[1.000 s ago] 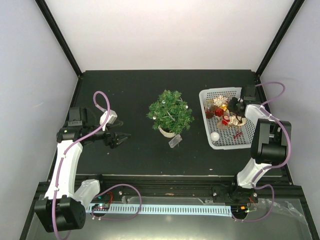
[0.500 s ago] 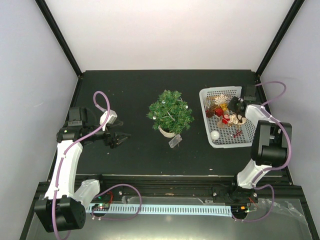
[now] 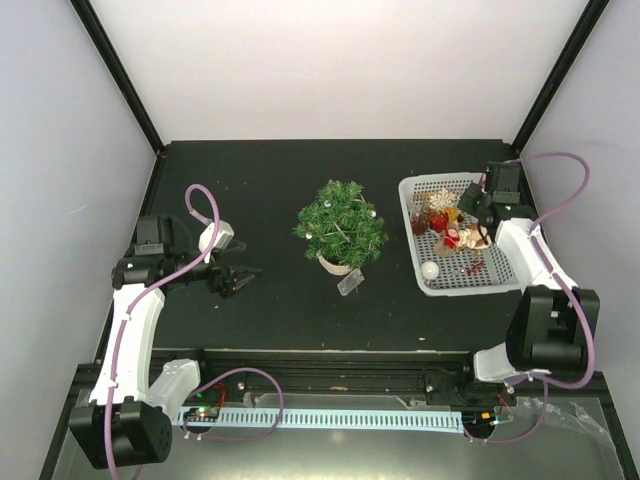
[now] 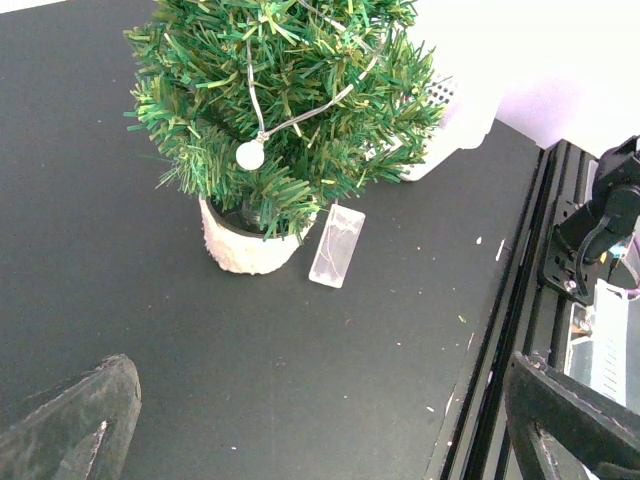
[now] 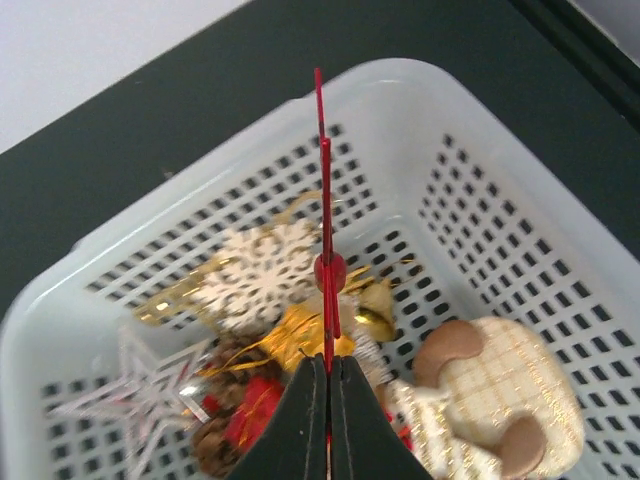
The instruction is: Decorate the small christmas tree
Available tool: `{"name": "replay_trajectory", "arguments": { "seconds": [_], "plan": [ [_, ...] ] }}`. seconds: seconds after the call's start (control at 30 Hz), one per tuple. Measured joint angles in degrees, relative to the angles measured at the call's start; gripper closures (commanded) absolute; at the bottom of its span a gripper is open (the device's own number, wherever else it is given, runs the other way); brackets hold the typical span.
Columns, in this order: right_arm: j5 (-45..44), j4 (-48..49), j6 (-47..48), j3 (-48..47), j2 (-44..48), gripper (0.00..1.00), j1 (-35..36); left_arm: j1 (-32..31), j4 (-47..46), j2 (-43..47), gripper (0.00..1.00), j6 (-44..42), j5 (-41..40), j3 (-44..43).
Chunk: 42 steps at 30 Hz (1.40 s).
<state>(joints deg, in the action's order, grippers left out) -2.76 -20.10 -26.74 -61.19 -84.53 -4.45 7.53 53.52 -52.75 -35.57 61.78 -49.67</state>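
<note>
One small christmas tree (image 3: 341, 228) stands upright, tip skyward; left fingers (image 4: 70, 420) spread wide, right fingers (image 5: 300, 420) pinch thin red ornament (image 5: 322, 200).

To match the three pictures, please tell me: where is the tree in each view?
Top external: tree, centre of the picture.
Left wrist: tree, upper middle.
Right wrist: not in it.
Shared landmark: the white basket, seen in all three.
</note>
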Motion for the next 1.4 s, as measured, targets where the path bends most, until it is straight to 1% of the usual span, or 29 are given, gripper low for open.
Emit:
{"name": "replay_trajectory", "arguments": {
  "seconds": [0.07, 0.2, 0.33, 0.4, 0.63, 0.83, 0.93, 1.1, 1.4],
  "plan": [
    [-0.96, -1.03, 0.92, -0.02, 2.45, 0.99, 2.29, 0.00, -0.02, 0.04, 0.01, 0.00, 0.00, 0.00],
    [-1.18, -3.63, 4.17, -1.22, 8.11, 0.99, 9.90, 0.00, 0.00, 0.04, 0.01, -0.07, 0.02, 0.00],
    [4.02, -4.85, 8.50, -4.96, 13.14, 0.99, 17.33, 0.00, 0.07, 0.00, 0.01, -0.33, 0.17, 0.00],
    [6.45, -6.21, 10.47, -8.33, 14.84, 0.99, 21.27, 0.00, 0.09, 0.00, 0.01, -0.59, 0.44, 0.00],
    [10.21, -13.73, 16.50, -23.85, 14.95, 0.99, 34.40, 0.00, 0.28, 0.00, 0.01, -1.36, 1.29, 0.00],
    [8.61, -22.25, 19.78, -34.75, 10.14, 0.99, 43.71, 0.00, 0.50, -0.04, 0.01, -1.60, 1.49, 0.00],
    [6.43, -26.62, 20.46, -38.36, 6.93, 0.99, 45.86, 0.00, 0.52, -0.13, 0.01, -1.73, 1.51, 0.00],
    [3.06, -31.17, 20.57, -39.82, 3.76, 0.99, 46.99, 0.00, 0.72, -0.13, 0.01, -1.95, 1.64, 0.00],
    [0.02, -33.07, 20.46, -39.82, 3.04, 0.99, 47.17, 0.00, 1.07, -0.11, 0.01, -2.23, 1.88, 0.00]
  ]
}}
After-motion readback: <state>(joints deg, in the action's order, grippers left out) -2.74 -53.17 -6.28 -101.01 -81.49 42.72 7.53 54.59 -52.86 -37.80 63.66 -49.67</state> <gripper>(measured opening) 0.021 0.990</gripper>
